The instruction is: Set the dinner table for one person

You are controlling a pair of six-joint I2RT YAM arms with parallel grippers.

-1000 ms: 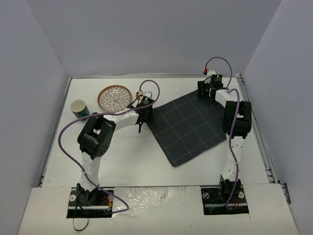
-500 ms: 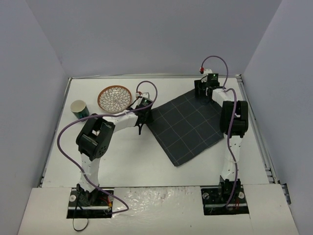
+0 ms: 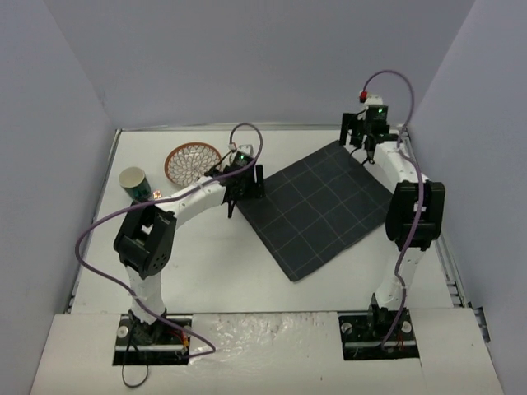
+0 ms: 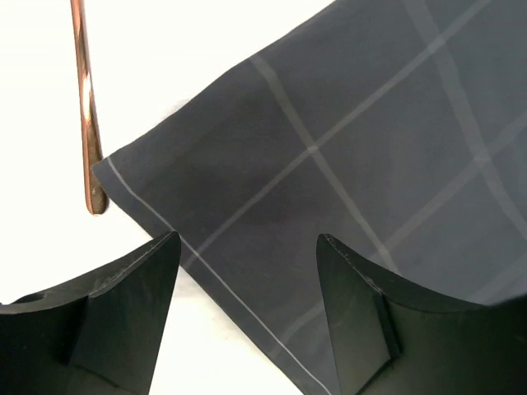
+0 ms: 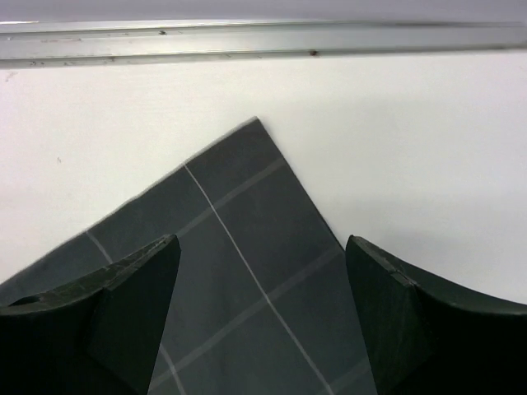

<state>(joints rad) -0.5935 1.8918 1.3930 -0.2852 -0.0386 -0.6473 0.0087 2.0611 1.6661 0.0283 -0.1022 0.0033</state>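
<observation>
A dark grey cloth with thin grid lines (image 3: 317, 206) lies flat and turned diagonally on the white dinner table (image 3: 214, 263). My left gripper (image 3: 245, 191) is open and empty over the cloth's left corner (image 4: 346, 164). My right gripper (image 3: 359, 141) is open and empty over the cloth's far corner (image 5: 247, 230). A thin copper utensil handle (image 4: 86, 115) lies on the table just beside the cloth's left corner in the left wrist view.
An orange patterned plate (image 3: 191, 162) sits at the back left. A dark green cup (image 3: 134, 182) lies beside it, with a small copper piece (image 3: 156, 194) next to it. A metal rail (image 5: 263, 39) runs along the table's far edge. Walls enclose the table.
</observation>
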